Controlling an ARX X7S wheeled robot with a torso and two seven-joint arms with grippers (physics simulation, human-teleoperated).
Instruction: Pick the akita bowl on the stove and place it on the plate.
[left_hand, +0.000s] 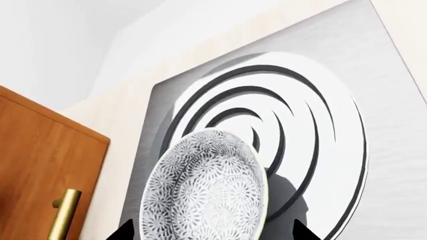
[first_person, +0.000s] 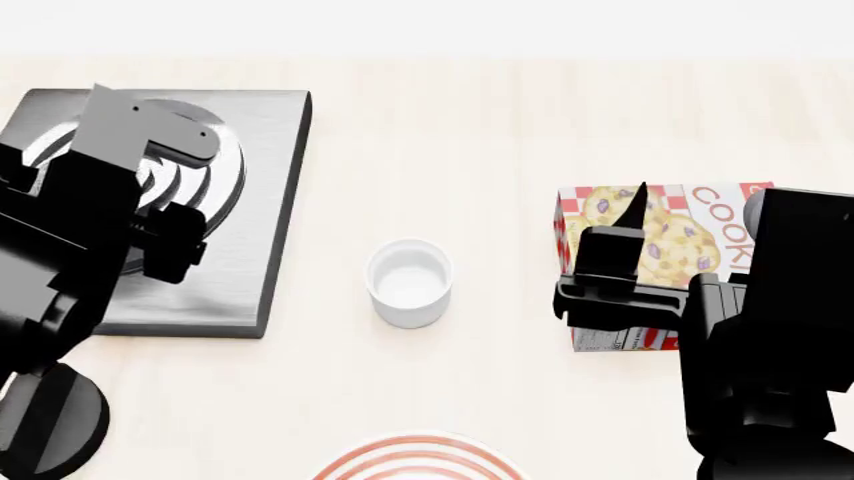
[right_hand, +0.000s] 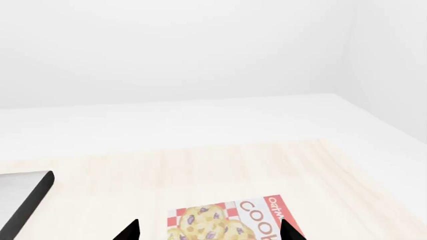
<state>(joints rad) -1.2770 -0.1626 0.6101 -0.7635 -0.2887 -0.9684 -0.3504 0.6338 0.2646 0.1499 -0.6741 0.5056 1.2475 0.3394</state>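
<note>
In the left wrist view the akita bowl (left_hand: 203, 192), white with a dense grey floral speckle, stands over the near part of the stove (left_hand: 380, 75), beside its black concentric rings. My left gripper (left_hand: 213, 234) is open, one black fingertip on each side of the bowl, with a gap on at least one side. In the head view the left arm (first_person: 94, 230) covers the stove (first_person: 267, 210) and hides the bowl. The red-ringed plate (first_person: 420, 462) peeks in at the near table edge. My right gripper (right_hand: 210, 231) is open and empty above a cookie box (right_hand: 220, 222).
A small plain white cup (first_person: 410, 282) stands mid-table between the stove and the cookie box (first_person: 667, 245). A wooden cabinet front (left_hand: 40, 160) with a brass handle (left_hand: 63, 215) stands on the table beside the stove.
</note>
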